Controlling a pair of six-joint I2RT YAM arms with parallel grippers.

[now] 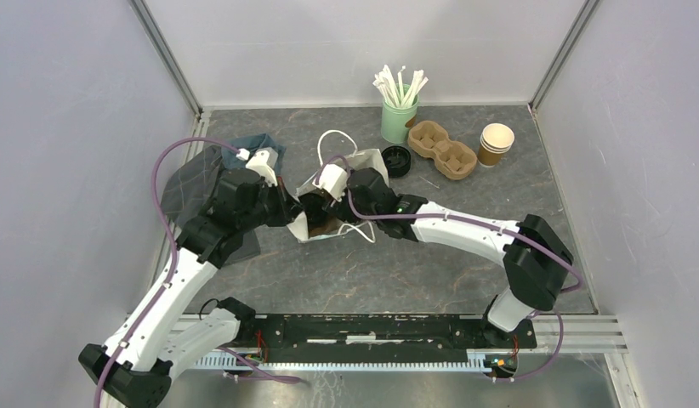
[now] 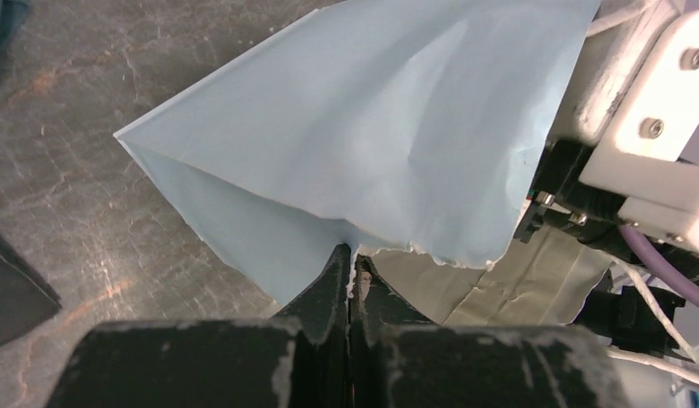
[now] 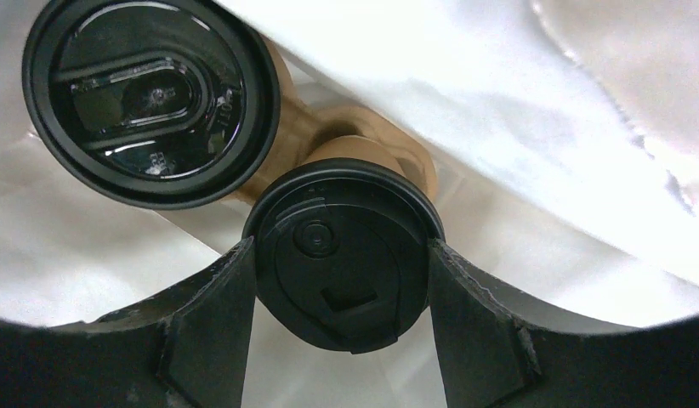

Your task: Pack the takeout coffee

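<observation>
Table (image 1: 465,255): grey, walled on three sides, both arms reaching to the middle.

Dark cloth (image 1: 193,183): lying flat at the left side, partly under the left arm.

Bag (image 1: 356,163): light blue paper, white inside, with cord handles, at table centre, mouth open towards the arms. Both grippers meet at it.

Carrier (image 1: 442,149): brown pulp two-cup tray at back right, well apart from the bag, nothing in it.

Green cup (image 1: 399,121): upright, just left of the carrier, full of white sticks.

Lidless cups (image 1: 496,144): short stack, upright, just right of the carrier.

Lids (image 1: 397,160): black stack between bag and carrier.

Coffees: both inside the bag, white paper (image 3: 542,127) all around them. Held cup (image 3: 342,255) is nearest the wrist camera, lid on. Second cup (image 3: 150,98) sits just beside it at upper left, lid on, brown body showing below. Can't tell if the two touch.

Right gripper (image 3: 342,246): inside the bag mouth, clamped on the held cup, one finger (image 3: 210,323) pressed to each side of the lid.

Left gripper (image 2: 350,259): fingers together, pinching the bag's torn edge, holding that side of the paper (image 2: 372,127) up off the table.
</observation>
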